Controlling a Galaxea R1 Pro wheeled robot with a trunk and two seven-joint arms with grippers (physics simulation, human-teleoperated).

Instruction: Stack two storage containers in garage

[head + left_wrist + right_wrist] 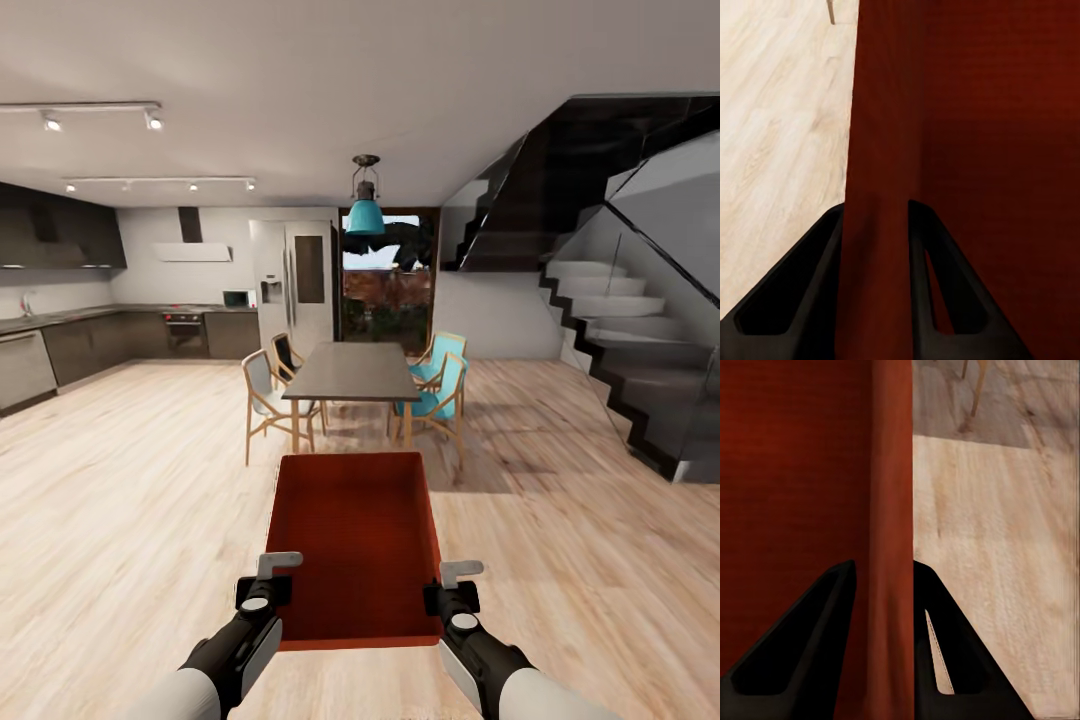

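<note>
Kitchen cabinets (90, 345) along the far left wall, light wood-plank floor (130, 480) across the whole room.

Left gripper (268, 590) clenched on the left wall of the storage container (352, 540); in the left wrist view, one finger (791, 300) outside the red wall (881, 225), the other inside, both touching it.

Container held level at mid-frame, open top up, clear of the floor, nothing inside. One bin only.

Beyond it, dining table (350, 372) with chairs, teal pendant lamp (365, 212) overhead, glass door (385, 290) behind.

Right gripper (455, 590) clamped likewise on the right wall; right wrist view gives the same straddle, fingers (799, 652) either side of the wall (892, 547).

Staircase (620, 340) at far right.

Step in hand, by judgement: carrying one container toward the garage. No grey concrete underfoot, so not there yet.

Next move likely calls for driving the base around the table or toward a way out, keeping both grips firm and the bin level. Then lowering flat onto the garage floor before releasing.

Risk: a thin-wall pinch slipping on a turn.
</note>
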